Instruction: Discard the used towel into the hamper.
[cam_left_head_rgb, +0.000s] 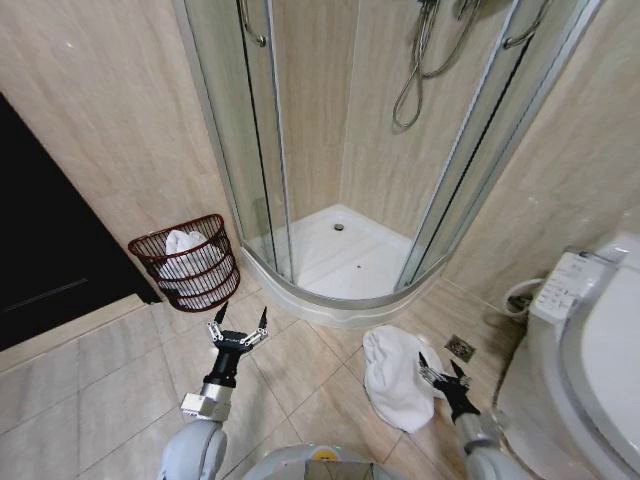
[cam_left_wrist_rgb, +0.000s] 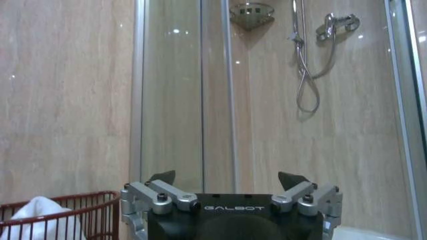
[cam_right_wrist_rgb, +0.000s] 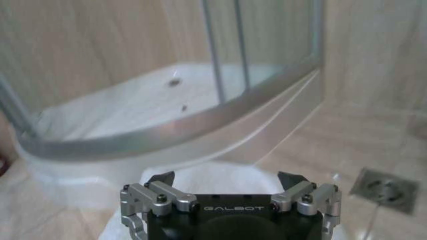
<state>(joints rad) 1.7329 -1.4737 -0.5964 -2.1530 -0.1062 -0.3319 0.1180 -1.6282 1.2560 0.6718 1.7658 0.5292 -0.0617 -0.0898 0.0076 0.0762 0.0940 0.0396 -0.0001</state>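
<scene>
A white used towel (cam_left_head_rgb: 395, 375) lies crumpled on the tiled floor in front of the shower tray; it also shows as a white heap (cam_right_wrist_rgb: 220, 177) just beyond my right gripper. My right gripper (cam_left_head_rgb: 441, 371) is open, at the towel's right edge, holding nothing. The hamper (cam_left_head_rgb: 188, 262), a dark red-brown wire basket, stands against the wall left of the shower with a white cloth (cam_left_head_rgb: 182, 243) inside. My left gripper (cam_left_head_rgb: 238, 325) is open and empty, just right of and in front of the hamper (cam_left_wrist_rgb: 60, 217).
A curved glass shower enclosure (cam_left_head_rgb: 330, 150) with a white tray (cam_left_head_rgb: 340, 265) stands straight ahead. A toilet (cam_left_head_rgb: 590, 360) sits at the right. A floor drain (cam_left_head_rgb: 460, 347) lies right of the towel. A dark doorway (cam_left_head_rgb: 45, 260) opens at the left.
</scene>
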